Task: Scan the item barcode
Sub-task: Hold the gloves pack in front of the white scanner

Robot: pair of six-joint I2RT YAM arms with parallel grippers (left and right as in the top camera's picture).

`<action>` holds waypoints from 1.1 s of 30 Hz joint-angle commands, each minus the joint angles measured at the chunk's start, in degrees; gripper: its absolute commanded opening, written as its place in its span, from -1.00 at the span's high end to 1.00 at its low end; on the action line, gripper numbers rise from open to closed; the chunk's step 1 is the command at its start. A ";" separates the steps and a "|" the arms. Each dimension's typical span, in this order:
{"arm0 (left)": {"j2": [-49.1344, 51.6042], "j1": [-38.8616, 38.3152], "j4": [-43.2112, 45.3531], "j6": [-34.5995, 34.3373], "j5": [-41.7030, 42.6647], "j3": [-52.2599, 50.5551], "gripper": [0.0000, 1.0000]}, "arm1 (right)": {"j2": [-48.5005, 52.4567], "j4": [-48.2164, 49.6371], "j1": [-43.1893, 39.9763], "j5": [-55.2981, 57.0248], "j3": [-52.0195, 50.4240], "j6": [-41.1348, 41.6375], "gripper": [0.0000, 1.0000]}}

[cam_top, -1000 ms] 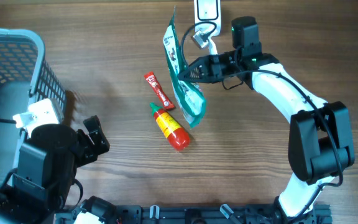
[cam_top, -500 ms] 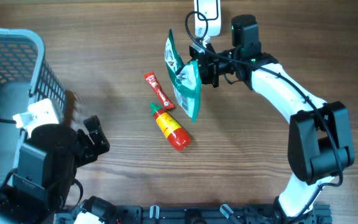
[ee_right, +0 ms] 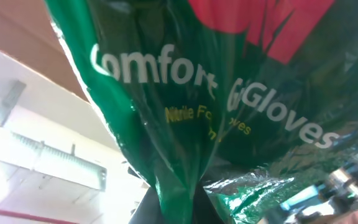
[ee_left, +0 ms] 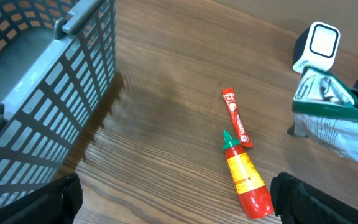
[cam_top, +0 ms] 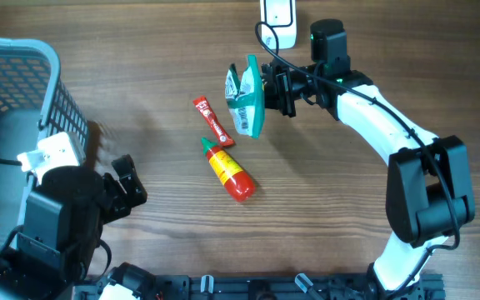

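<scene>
Green foil fills our right wrist view: the glove packet (ee_right: pixel 216 81), printed with white "Comfort Gloves" lettering, narrows down into the dark fingers at the bottom of the frame. From overhead we see the right gripper (cam_top: pixel 267 90) closed tight on one edge of that packet (cam_top: pixel 247 98), which stands out to the gripper's left, turned nearly edge-on to the camera and apparently lifted off the wooden table (cam_top: pixel 140 67). Just beyond the gripper, at the far edge of the table, stands the white scanner (cam_top: pixel 278 15); the packet's top is near it but apart from it. We cannot tell which face of the packet is turned toward the scanner.

To the left of the right gripper and nearer the robot, a red sachet (cam_top: pixel 212 121) lies flat on the table, and just past it a red and yellow sauce bottle (cam_top: pixel 227 169) with a green cap lies on its side. Its cap is right next to the sachet's near end.

The left gripper (cam_top: pixel 127 187) has its jaws spread fully apart and holds nothing. In its wrist view the sachet and the bottle lie ahead of it. The grey basket (ee_left: pixel 55 93) stands close on its left.
</scene>
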 commanded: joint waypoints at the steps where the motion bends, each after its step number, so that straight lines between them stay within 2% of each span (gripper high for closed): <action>1: 0.00 -0.22 0.13 -0.35 -0.55 0.07 -1.00 | -1.27 8.00 0.37 0.76 0.76 -12.41 0.91; 3: 0.00 -0.22 0.13 -0.35 -0.55 0.07 -1.00 | -1.27 12.83 0.42 2.89 0.74 -25.07 0.91; 6: 0.00 -0.22 0.13 -0.35 -0.55 0.07 -1.00 | -1.27 13.20 0.42 2.19 0.74 -31.91 0.91; 7: 0.00 -0.22 0.13 -0.35 -0.55 0.07 -1.00 | -1.16 13.57 0.42 -0.81 0.74 -38.29 0.91; 8: 0.00 -0.22 0.13 -0.35 -0.55 0.07 -1.00 | -1.16 13.57 0.42 -3.15 0.70 -49.48 0.91; 9: 0.00 -0.22 0.13 -0.35 -0.55 0.07 -1.00 | -1.16 13.07 0.42 -3.67 0.57 -56.96 0.91; 10: 0.00 -0.22 0.13 -0.35 -0.55 0.07 -1.00 | -1.16 12.35 0.42 -3.65 0.39 -60.89 0.91; 13: 0.00 -0.22 0.13 -0.35 -0.55 0.07 -1.00 | -1.16 9.57 0.87 -0.59 -1.66 -80.21 0.91; 15: 0.00 -0.22 0.13 -0.35 -0.55 0.07 -1.00 | -1.16 9.05 0.96 6.14 -3.37 -85.74 0.92; 16: 0.00 -0.22 0.13 -0.35 -0.55 0.07 -1.00 | -1.03 9.22 0.96 8.63 -4.00 -85.85 0.91; 19: 0.00 -0.22 0.13 -0.35 -0.55 0.07 -1.00 | -0.04 16.55 0.96 0.26 -4.04 -91.93 0.91; 20: 0.00 -0.22 0.13 -0.35 -0.55 0.07 -1.00 | 0.04 19.82 0.96 -2.93 -4.04 -91.21 0.91; 23: 0.00 -0.22 0.13 -0.35 -0.55 0.07 -1.00 | 0.02 26.88 0.96 -3.54 -4.02 -77.35 0.91; 27: 0.00 -0.22 0.13 -0.35 -0.55 0.07 -1.00 | 0.00 31.28 1.07 -3.54 -4.00 -73.20 0.91; 30: 0.00 -0.22 0.13 -0.35 -0.55 0.07 -1.00 | 0.00 40.94 1.07 -2.67 -3.61 -48.41 0.91; 33: 0.00 -0.22 0.13 -0.35 -0.55 0.07 -1.00 | 0.00 52.09 0.90 -1.53 -3.61 -6.91 0.91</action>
